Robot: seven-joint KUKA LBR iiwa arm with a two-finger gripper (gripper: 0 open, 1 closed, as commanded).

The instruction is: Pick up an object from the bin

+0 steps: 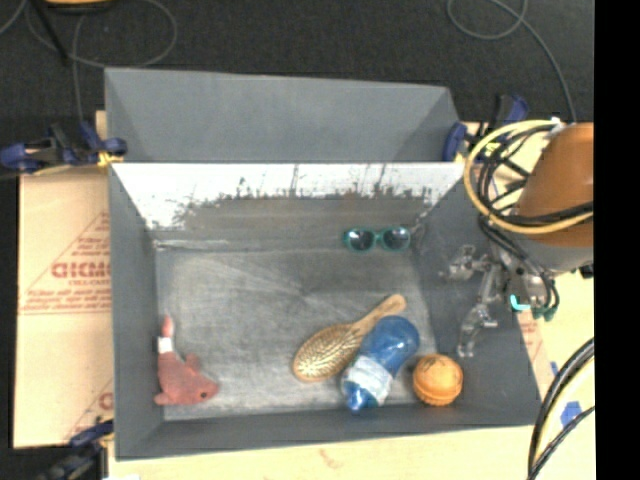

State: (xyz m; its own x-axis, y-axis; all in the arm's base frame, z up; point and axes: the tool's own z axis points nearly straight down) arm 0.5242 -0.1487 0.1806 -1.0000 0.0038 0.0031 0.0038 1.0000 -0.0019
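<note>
Watching the bin's point(290, 128) right wall, I saw the gripper point(474, 313) near the ball point(438, 380). Whether it was clenched, I couldn't tell.

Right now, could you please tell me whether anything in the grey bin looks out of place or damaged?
Nothing looks spilled or broken. The blue bottle lies on its side beside the gold oval hairbrush. Only the grey metal bin's far wall stands out: it is scuffed white along its top.
</note>
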